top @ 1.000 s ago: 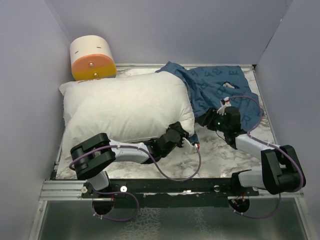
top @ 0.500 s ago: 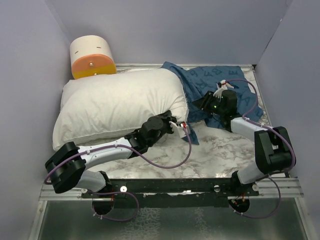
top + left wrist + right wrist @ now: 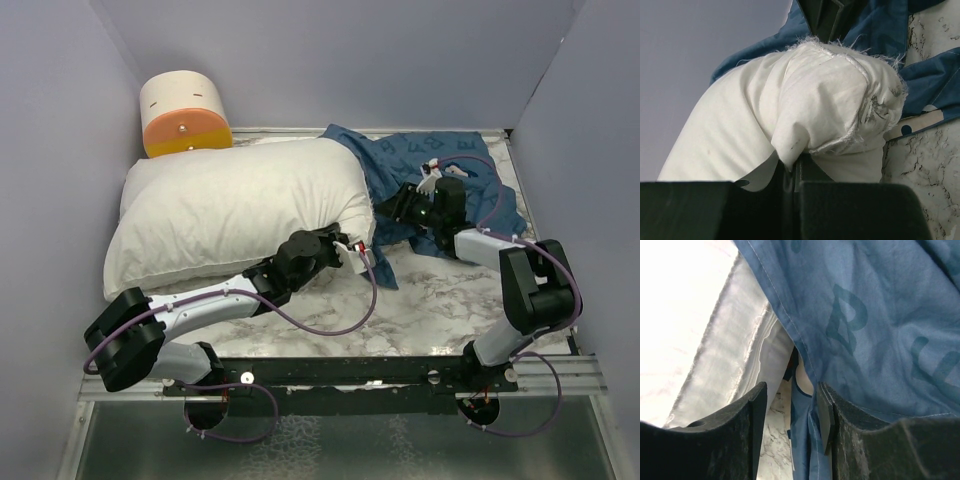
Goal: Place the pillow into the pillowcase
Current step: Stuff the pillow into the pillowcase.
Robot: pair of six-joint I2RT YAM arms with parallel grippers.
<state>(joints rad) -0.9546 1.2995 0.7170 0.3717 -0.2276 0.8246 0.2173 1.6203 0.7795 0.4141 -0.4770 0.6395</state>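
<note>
- Top external view: the pillow (image 3: 230,215) is laid on the left of the table (image 3: 440,310), its right corner against the pillowcase (image 3: 450,160), which is bunched at the back right.
- The pillow corner is pinched in the closed left gripper (image 3: 792,172).
- The right gripper (image 3: 790,395) is seen part-open, with the hem hanging between the jaws, unclamped.
- Risk: the thin hem could be missed, so the corner would be jammed against 2 closed layers.

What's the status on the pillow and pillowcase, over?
Left gripper shut on pillow corner. Right gripper open, straddling pillowcase hem. Pillow nearly all outside. Orange-cream cylinder sits behind pillow.
</note>
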